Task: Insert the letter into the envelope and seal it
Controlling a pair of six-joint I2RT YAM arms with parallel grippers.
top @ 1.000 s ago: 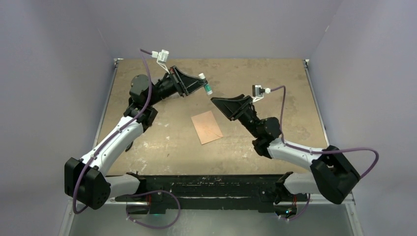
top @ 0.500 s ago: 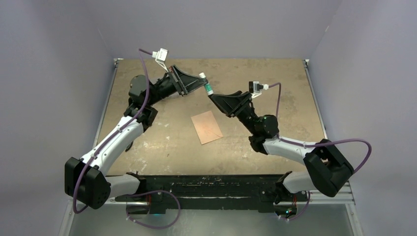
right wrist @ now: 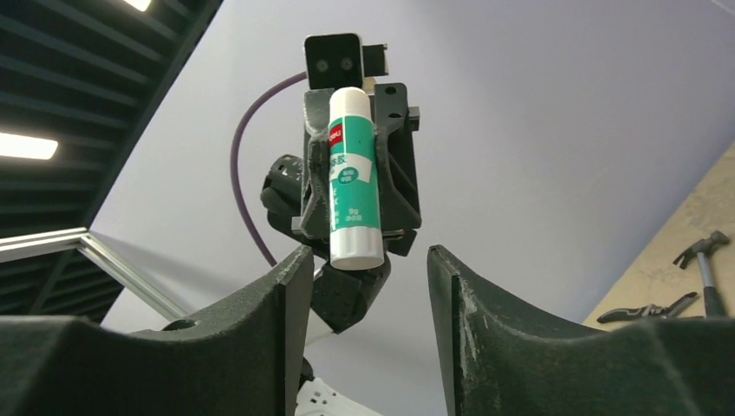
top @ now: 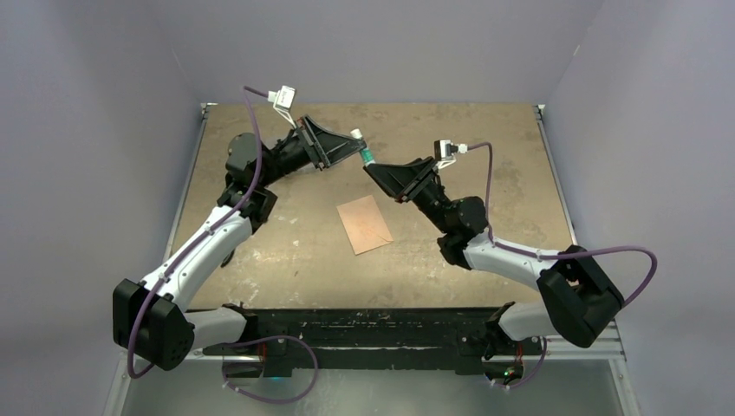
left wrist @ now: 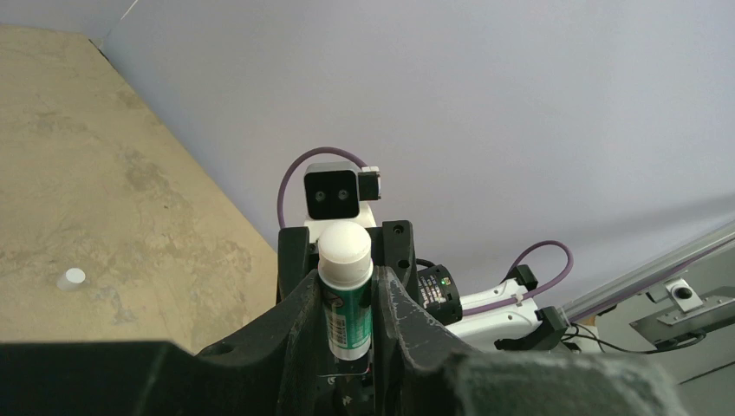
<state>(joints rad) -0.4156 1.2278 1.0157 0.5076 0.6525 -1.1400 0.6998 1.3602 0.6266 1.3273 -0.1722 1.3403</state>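
L gripper (top: 351, 147) is clamped on a green-and-white glue stick (right wrist: 351, 173), held up off the surface (top: 286, 251) w/ the white end sticking out toward the R arm. R gripper (right wrist: 357, 260) is approx. half open; the stick's end sits just btwn its fingers (right wrist: 277, 295), gap on both sides, no contact visible. Envelope (top: 365, 224) lies flat mid-surface, below and nearer than both grippers, untouched. Small white round thing (left wrist: 74, 277) on the surface near the back.
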